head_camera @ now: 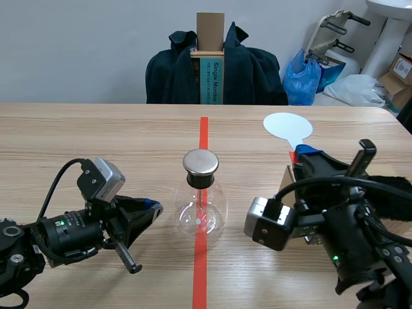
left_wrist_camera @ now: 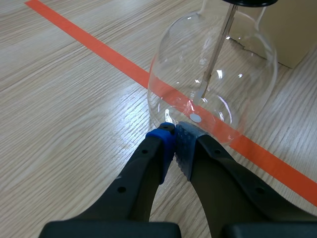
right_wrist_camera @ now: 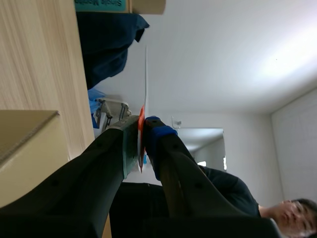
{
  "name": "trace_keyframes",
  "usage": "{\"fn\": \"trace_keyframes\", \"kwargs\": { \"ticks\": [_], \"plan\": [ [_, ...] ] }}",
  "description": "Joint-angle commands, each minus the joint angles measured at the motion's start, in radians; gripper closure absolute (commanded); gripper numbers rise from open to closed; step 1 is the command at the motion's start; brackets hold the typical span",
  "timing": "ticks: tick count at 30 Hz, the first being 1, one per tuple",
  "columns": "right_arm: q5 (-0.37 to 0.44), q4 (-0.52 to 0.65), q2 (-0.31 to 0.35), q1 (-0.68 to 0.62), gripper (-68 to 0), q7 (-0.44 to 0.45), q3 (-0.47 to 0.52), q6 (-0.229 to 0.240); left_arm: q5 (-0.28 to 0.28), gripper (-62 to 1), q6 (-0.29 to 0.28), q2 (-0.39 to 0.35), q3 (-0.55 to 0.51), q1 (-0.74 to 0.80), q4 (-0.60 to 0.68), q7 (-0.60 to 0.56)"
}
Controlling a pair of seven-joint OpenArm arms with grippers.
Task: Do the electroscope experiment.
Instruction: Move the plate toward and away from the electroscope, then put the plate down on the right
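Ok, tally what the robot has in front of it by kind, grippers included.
Flask: 1
Paddle: 1
Box: 1
Fur: 1
Grippers: 2, the left gripper and the right gripper
Total: 6
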Motion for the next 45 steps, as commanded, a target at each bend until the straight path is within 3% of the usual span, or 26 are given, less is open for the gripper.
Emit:
{"fn": "trace_keyframes", "kwargs": {
  "ticks": [1,8,16,21,29,32,34,36,37,40,45],
  "plan": [
    [0.003,0.051,0.006,-0.048,-0.8,0.001,0.037,-0.031,-0.01,-1.9,-0.002,0.002,-0.005,0.0,0.02,-0.02],
    [0.003,0.194,0.006,-0.236,-0.8,0.001,0.169,-0.108,-0.01,-1.9,-0.002,0.002,-0.005,0.0,0.02,-0.02],
    [0.005,0.138,0.005,-0.336,-0.8,0.001,0.242,-0.133,-0.011,-1.9,-0.007,-0.024,-0.011,0.036,0.057,-0.037],
    [0.027,0.069,0.002,-0.29,-0.8,0.022,0.241,-0.15,-0.016,-1.9,-0.011,-0.13,-0.058,0.152,0.235,-0.054],
    [0.041,-0.049,0.002,-0.192,-0.8,0.082,0.219,-0.148,-0.163,-1.9,-0.037,-0.367,-0.25,0.51,0.607,-0.061],
    [0.041,-0.095,0.002,-0.166,-0.8,0.087,0.192,-0.139,-0.172,-3.2,-0.037,-0.414,-0.345,0.656,0.707,-0.06],
    [0.042,-0.118,0.002,-0.158,-0.8,0.088,0.175,-0.133,-0.171,-10.7,-0.037,-0.419,-0.407,0.734,0.75,-0.061],
    [0.046,-0.128,0.002,-0.156,-0.8,0.088,0.162,-0.133,-0.171,-22.2,-0.037,-0.419,-0.454,0.777,0.776,-0.061],
    [0.052,-0.129,0.002,-0.156,-0.9,0.088,0.158,-0.133,-0.167,-30.2,-0.037,-0.419,-0.472,0.788,0.785,-0.061],
    [0.073,-0.129,0.002,-0.162,-0.9,0.087,0.153,-0.133,-0.164,-62.3,-0.037,-0.418,-0.507,0.8,0.801,-0.061],
    [0.093,-0.129,0.003,-0.171,-0.9,0.084,0.153,-0.133,-0.164,-62.3,-0.036,-0.418,-0.52,0.8,0.801,-0.061]
  ]
}}
